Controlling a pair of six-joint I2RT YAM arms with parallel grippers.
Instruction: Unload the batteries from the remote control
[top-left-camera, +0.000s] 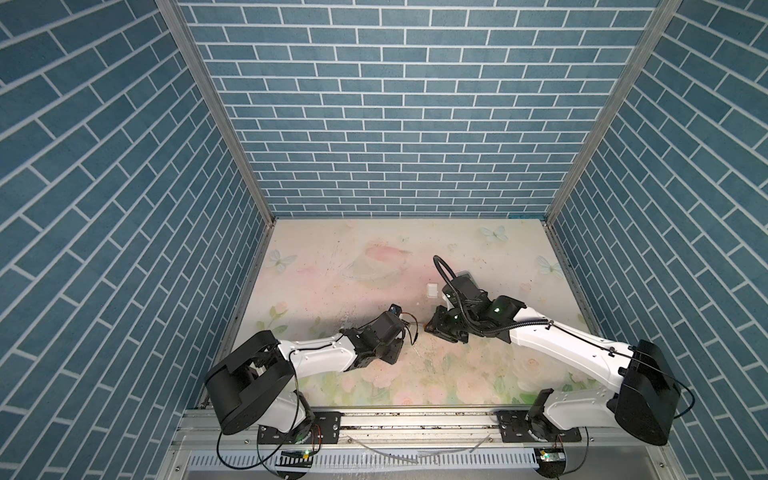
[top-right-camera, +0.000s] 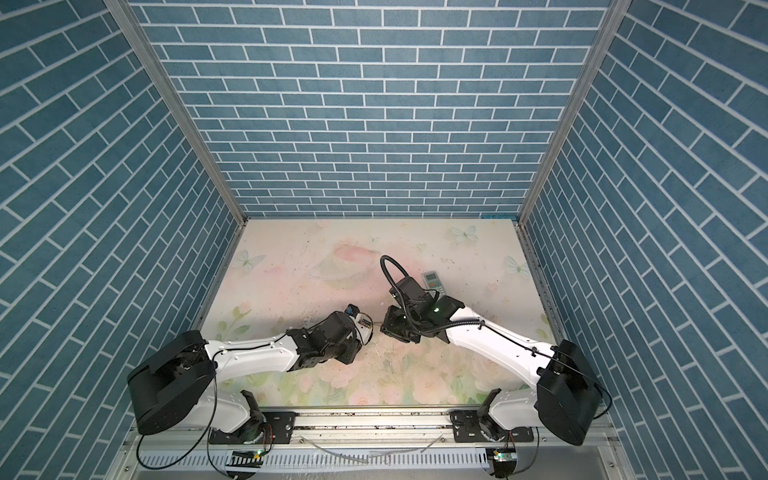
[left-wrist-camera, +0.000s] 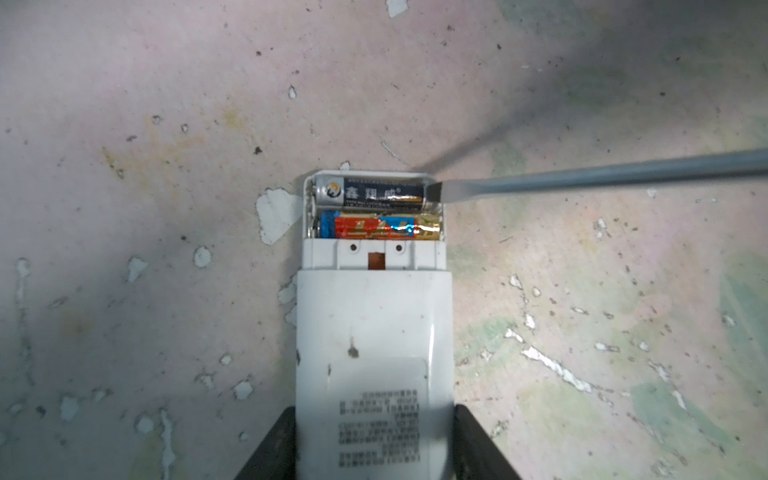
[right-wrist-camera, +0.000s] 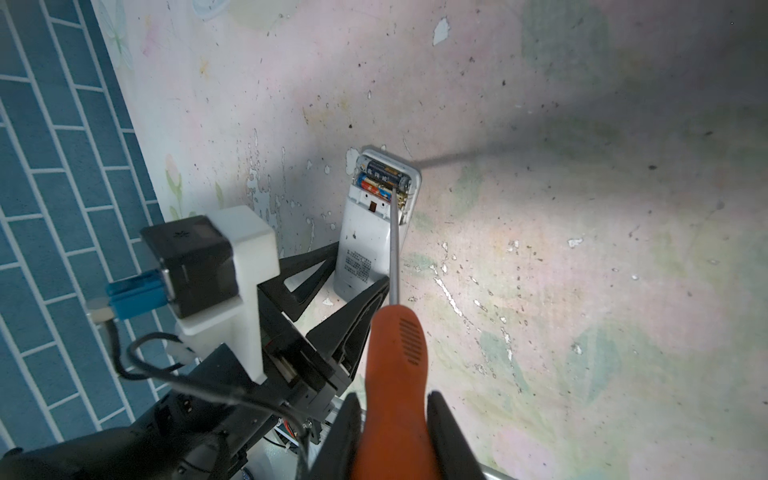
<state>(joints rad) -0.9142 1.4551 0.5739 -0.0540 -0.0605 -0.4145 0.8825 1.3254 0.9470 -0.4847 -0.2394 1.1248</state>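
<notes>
My left gripper (left-wrist-camera: 374, 415) is shut on the lower end of a white remote control (left-wrist-camera: 374, 324) that lies back-up on the table. Its battery compartment is uncovered and holds two batteries side by side: a dark one (left-wrist-camera: 374, 193) at the outer end and a red, blue and gold one (left-wrist-camera: 378, 227) beside it. An orange-handled screwdriver (right-wrist-camera: 395, 353) is clamped in my right gripper (right-wrist-camera: 390, 399), which is shut on the handle. The flat blade tip (left-wrist-camera: 440, 193) touches one end of the dark battery. In both top views the two wrists are close together mid-table and hide much of the remote's body.
A second remote (top-right-camera: 433, 282) lies face-up behind my right wrist. A small white cover (top-left-camera: 432, 289) rests on the table beside it. Blue brick walls (top-left-camera: 124, 208) enclose three sides, and a metal rail (top-left-camera: 415, 419) runs along the front edge.
</notes>
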